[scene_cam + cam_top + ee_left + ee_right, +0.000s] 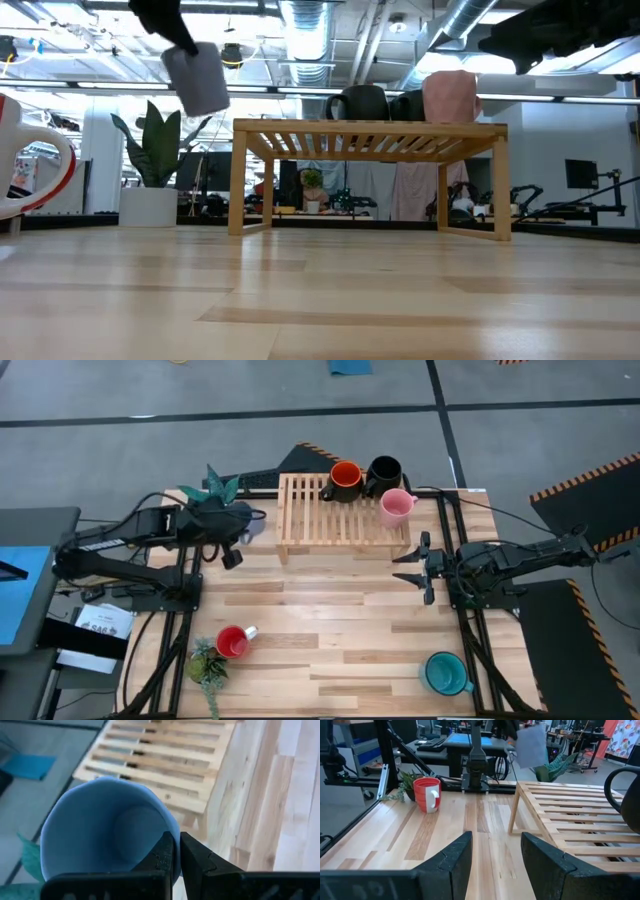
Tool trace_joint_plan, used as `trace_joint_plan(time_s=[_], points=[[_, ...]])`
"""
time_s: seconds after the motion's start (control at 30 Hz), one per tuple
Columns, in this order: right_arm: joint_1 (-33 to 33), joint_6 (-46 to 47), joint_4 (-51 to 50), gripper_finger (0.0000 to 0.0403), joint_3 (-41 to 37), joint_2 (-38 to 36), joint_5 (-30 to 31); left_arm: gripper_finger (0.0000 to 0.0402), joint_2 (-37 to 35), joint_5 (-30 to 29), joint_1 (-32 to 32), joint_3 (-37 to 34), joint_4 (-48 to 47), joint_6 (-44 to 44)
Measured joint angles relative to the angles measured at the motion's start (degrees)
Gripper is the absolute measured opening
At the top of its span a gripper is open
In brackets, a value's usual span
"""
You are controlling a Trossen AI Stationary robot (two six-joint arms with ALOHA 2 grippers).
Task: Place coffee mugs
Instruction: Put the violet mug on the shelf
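Observation:
My left gripper (176, 852) is shut on the pale blue mug (105, 825), which hangs in the air off the wooden rack's left end (198, 80). The orange mug (345, 478), black mug (384, 472) and pink mug (396, 507) stand on the slatted rack (320, 520). On the table top stand the red mug (233, 642), near the front left, and the teal mug (443, 673), near the front right. My right gripper (415, 565) is open over bare table right of the rack and touches nothing. My left gripper pinches the pale blue mug's side wall at the rim (172, 827), one finger (161, 857) inside the cup and the other (197, 862) outside. The mug is lifted clear of the table and hangs tilted below the gripper (165, 25).
A teal-leaved plant (215, 488) sits by the left arm at the table's far left. A small green plant (207, 665) stands beside the red mug. The rack's left half (300, 510) holds nothing. Open wood lies between the rack and the front mugs.

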Motion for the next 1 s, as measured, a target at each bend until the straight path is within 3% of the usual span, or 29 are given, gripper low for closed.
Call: trace_joint_plan(time_s=[0.33, 0.5, 0.77, 1.0], points=[[-0.19, -0.22, 0.39, 0.0193, 0.00, 0.96, 0.04, 0.0000, 5.98, -2.02, -5.44, 5.28, 1.60, 1.77], [-0.59, -0.26, 1.22, 0.0193, 0.00, 1.81, 0.02, 0.0000, 14.18, 2.63, -8.64, 8.58, 4.24, 7.55], [-0.59, -0.39, 1.13, 0.0193, 0.02, 2.65, 0.00, 0.0000, 30.40, 4.13, -10.73, 24.46, 6.46, 17.95], [-0.61, -0.39, 1.03, 0.0193, 0.02, 2.55, 0.01, 0.0000, 41.99, 4.86, -8.36, 36.37, 6.06, 26.53]])
